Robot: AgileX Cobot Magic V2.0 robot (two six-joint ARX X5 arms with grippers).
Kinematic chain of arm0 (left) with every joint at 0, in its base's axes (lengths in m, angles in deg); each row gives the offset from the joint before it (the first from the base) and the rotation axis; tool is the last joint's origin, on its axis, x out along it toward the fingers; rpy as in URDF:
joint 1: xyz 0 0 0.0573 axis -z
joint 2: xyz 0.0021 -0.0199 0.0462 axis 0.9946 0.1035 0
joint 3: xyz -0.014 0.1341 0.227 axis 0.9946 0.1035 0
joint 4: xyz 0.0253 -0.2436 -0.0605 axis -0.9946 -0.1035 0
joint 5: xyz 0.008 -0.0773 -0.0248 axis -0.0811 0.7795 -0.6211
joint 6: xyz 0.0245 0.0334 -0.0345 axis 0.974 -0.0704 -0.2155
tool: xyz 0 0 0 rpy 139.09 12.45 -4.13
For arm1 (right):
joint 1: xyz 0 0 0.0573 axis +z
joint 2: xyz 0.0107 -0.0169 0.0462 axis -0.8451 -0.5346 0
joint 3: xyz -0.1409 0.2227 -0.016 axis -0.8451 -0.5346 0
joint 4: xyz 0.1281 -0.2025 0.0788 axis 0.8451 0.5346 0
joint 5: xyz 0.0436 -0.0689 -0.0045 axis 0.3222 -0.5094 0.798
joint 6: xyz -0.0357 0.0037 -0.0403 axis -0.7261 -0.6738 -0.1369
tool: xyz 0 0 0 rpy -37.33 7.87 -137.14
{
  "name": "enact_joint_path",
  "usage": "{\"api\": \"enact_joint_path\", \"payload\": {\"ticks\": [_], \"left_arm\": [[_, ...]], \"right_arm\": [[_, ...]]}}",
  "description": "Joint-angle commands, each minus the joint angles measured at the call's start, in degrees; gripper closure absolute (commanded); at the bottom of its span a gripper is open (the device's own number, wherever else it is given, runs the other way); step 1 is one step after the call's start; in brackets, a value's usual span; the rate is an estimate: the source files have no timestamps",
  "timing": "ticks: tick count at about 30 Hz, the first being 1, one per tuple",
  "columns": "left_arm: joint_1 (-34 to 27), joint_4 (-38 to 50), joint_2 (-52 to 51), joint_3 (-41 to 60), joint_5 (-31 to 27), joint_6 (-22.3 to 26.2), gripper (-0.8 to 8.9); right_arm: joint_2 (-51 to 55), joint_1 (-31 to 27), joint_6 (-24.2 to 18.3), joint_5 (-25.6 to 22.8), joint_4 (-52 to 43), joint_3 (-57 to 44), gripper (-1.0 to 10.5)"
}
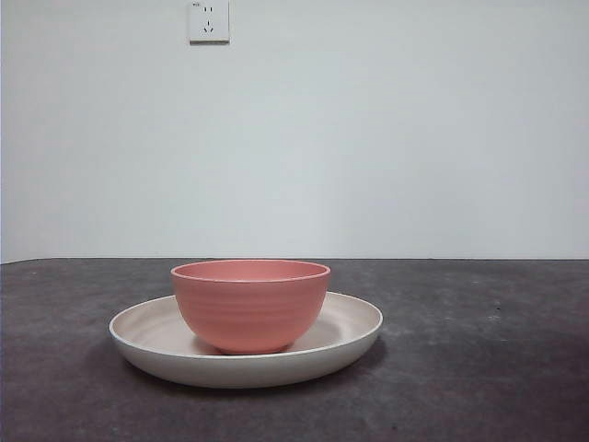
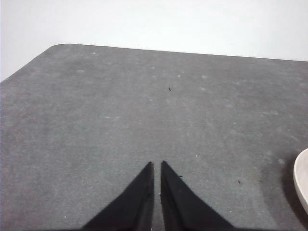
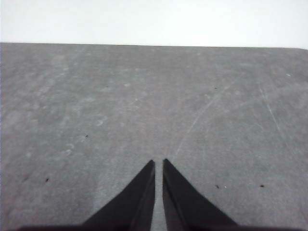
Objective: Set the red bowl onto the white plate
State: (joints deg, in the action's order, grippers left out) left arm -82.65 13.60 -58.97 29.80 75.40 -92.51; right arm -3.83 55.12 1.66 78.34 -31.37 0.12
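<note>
The red bowl stands upright inside the white plate, its base resting on the plate's shallow floor, about in the plate's middle as the front view shows it. The plate lies flat on the dark grey tabletop, in the middle area of the tabletop, well away from its far edge, where a pale wall rises. On that wall, high up, there is a white power socket. The left end effector hangs above bare tabletop with its two black jaws brought almost together, only a thin slit between the tips, and it holds nothing; a small piece of the plate's rim shows at the border of its wrist view, apart from the jaws. The right end effector is also over bare tabletop, its jaws nearly closed in the same way, with nothing between them. No arm appears in the front view.
</note>
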Motion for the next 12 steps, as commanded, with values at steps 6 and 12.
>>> {"api": "enact_joint_path", "payload": {"ticks": [6, 12], "left_arm": [[0.2, -0.4, -0.1, 1.2, -0.1, 0.4, 7.89], [0.2, -0.4, -0.1, 1.2, -0.1, 0.4, 7.89]], "right_arm": [[0.2, 0.2, -2.2, 0.1, -0.1, -0.4, 9.2], [0.2, 0.2, -2.2, 0.0, -1.1, -0.4, 9.2]]}}
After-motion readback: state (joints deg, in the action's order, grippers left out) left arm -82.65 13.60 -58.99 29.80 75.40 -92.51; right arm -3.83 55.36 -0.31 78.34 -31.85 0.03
